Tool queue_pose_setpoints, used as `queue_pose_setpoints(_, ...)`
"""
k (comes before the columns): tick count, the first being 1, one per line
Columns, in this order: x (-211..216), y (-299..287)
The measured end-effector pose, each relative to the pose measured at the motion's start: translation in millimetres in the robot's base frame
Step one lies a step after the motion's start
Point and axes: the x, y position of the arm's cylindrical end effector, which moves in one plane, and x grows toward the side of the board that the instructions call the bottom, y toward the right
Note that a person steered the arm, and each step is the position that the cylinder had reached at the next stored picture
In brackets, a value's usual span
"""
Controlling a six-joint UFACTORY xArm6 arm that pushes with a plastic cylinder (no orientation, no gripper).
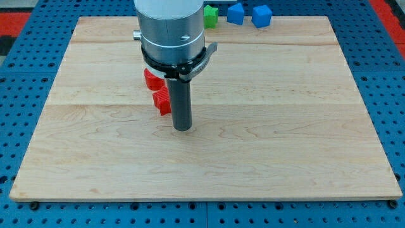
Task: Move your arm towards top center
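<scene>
My rod comes down from the grey arm body at the view's top centre-left, and my tip rests on the wooden board a little left of centre. A red block lies just left of the rod, close to it or touching. A second red block sits just above and left of the first, partly hidden by the arm. At the view's top edge, right of the arm, are a green block, a blue block and another blue block.
The board lies on a blue perforated table. Red surface shows in the top corners.
</scene>
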Motion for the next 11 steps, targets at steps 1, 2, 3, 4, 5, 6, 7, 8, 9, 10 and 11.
queue_pose_setpoints(1, 0.0, 3.1)
queue_pose_setpoints(2, -0.6, 11.4)
queue_pose_setpoints(3, -8.2, 16.8)
queue_pose_setpoints(4, -31.4, 25.6)
queue_pose_setpoints(5, -43.0, 26.2)
queue_pose_setpoints(6, -50.2, 28.9)
queue_pose_setpoints(7, -50.8, 31.2)
queue_pose_setpoints(8, -57.1, 31.6)
queue_pose_setpoints(9, -73.0, 32.9)
queue_pose_setpoints(10, -104.9, 43.1)
queue_pose_setpoints(11, -146.1, 40.9)
